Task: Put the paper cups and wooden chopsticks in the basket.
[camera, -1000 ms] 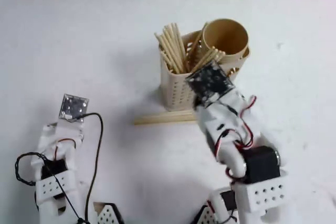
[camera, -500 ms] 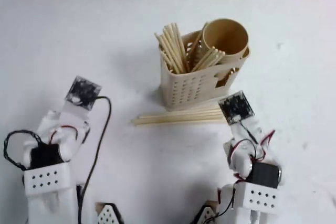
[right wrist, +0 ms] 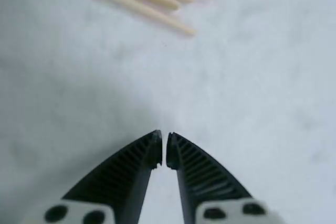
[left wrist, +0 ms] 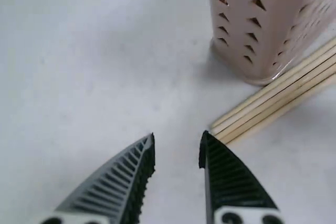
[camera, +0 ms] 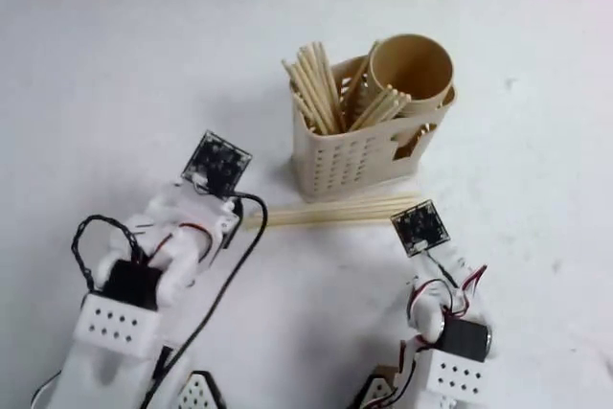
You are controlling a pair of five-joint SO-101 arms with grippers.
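Our left pincer [left wrist: 177, 137], narrowly open, has advanced to the loose chopsticks [left wrist: 273, 100] just ahead; our right pincer [right wrist: 163, 135], shut and empty, has withdrawn; we expect a left pickup.

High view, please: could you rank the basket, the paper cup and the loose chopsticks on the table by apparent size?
1. Basket: largest.
2. Paper cup: next by area, though raised nearer the camera.
3. Loose chopsticks: longest, but a thin bundle.
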